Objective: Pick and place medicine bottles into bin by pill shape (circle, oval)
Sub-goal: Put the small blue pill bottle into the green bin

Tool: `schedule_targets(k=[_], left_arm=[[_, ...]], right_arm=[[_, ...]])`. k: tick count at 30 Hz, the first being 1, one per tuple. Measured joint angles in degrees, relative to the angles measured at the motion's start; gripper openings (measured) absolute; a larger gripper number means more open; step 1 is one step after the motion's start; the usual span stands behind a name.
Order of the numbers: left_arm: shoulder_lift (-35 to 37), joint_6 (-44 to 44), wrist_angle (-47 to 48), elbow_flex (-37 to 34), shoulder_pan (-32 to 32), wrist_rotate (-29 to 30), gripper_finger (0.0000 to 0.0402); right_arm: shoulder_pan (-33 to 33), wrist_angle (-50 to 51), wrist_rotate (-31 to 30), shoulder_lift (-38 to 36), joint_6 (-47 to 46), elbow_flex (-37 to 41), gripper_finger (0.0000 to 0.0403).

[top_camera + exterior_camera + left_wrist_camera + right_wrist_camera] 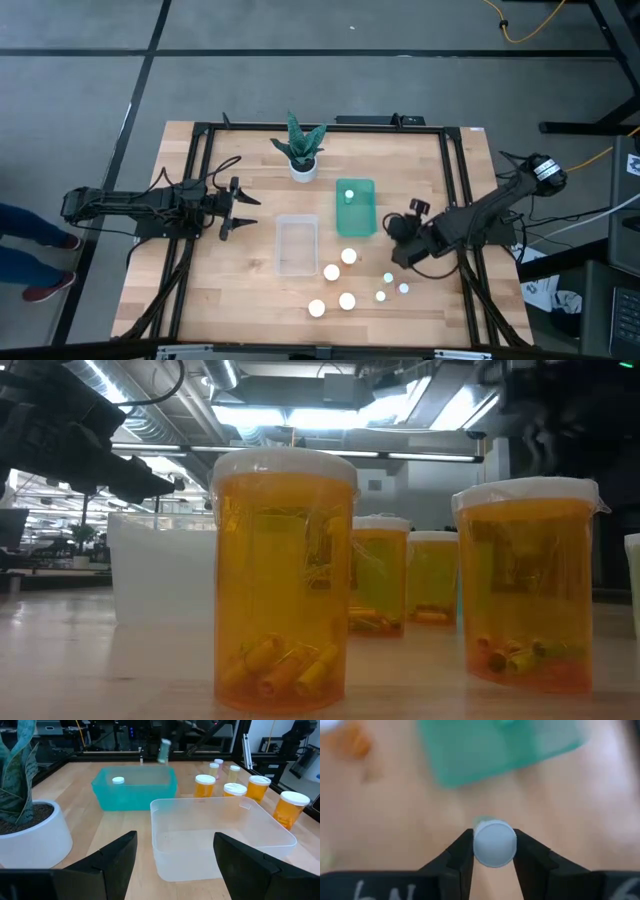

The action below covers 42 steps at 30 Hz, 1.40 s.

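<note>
We see a clear bin (297, 246) beside a green bin (355, 208) holding one bottle (349, 196). Our left gripper (243, 209) gapes empty; our right gripper (493, 851) clamps a white-capped bottle (494, 843) near the green bin. No readable labels

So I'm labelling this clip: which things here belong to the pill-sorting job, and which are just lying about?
Job:
- medicine bottles on the table
- bottle in the right gripper
- green bin, one bottle inside
- clear bin

Lying about:
- potted plant
</note>
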<state>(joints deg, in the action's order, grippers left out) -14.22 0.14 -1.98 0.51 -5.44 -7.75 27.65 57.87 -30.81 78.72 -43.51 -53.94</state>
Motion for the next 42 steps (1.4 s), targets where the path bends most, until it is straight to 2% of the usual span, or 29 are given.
schedule_targets(k=[4, 8, 12, 15, 19, 31, 36, 42], left_arm=[[0.01, -0.07, 0.0, 0.0, 0.0, 0.0, 0.0254], [0.01, -0.07, -0.01, 0.0, -0.01, 0.0, 0.0254], [0.01, -0.09, -0.02, 0.0, 0.01, 0.0, 0.0254], [-0.02, -0.09, 0.0, 0.0, 0.0, -0.01, 0.0254], [-0.01, 0.17, 0.0, 0.0, 0.01, -0.02, 0.0254], [-0.02, 0.02, 0.0, 0.0, 0.01, -0.02, 0.0254], [-0.02, -0.02, 0.0, 0.0, 0.01, -0.03, 0.0254], [0.0, -0.06, 0.0, 0.0, 0.0, -0.03, 0.0254]], right_arm=[[-5.1, -0.67, -4.33, 0.0, 6.22, -4.8, 0.0117], [-11.57, -7.0, -3.22, -0.02, 17.65, -7.58, 0.0118], [-18.67, -14.77, 5.85, 0.48, 27.11, -7.7, 0.0118], [-23.36, -14.98, 11.74, 2.47, 28.95, -7.71, 0.0118], [-27.59, -15.18, 16.52, 6.24, 31.06, -7.71, 0.0119], [-32.07, -19.82, 17.51, 16.81, 33.19, -7.64, 0.0119], [-32.54, -20.46, 18.56, 18.29, 33.14, -7.64, 0.0123], [-32.54, -20.52, 18.53, 18.11, 32.51, -7.64, 0.0154]])
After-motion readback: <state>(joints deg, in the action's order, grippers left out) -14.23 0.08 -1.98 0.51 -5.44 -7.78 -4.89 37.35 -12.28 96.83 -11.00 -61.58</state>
